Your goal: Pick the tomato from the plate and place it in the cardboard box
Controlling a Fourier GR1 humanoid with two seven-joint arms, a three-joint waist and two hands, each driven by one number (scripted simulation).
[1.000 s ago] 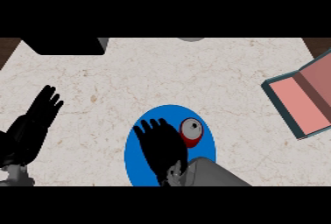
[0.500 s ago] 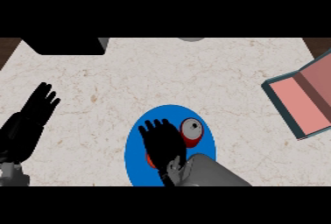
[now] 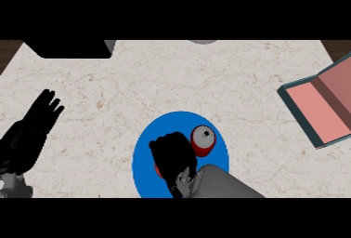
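A red drink can with a grey top stands on the blue plate (image 3: 147,158), right of its middle. My right hand (image 3: 171,151) is over the plate with its fingers curled down; the tomato is under the hand, mostly hidden, and the can sits against the hand's right side and shows almost whole. A small red patch shows at the hand's left edge. The cardboard box (image 3: 319,111), with dark walls and a pink inside, lies open at the right edge, tilted. My left hand (image 3: 31,128) rests at the left, fingers straight and pointing up.
A black block (image 3: 68,49) sits at the counter's far left corner. A grey round thing (image 3: 202,42) is cut off by the far edge. Bare marbled counter lies between the plate and the box.
The right hand's fingers have curled down over the plate, drawing back from stretched out. The can, plate and left hand have stayed in place.
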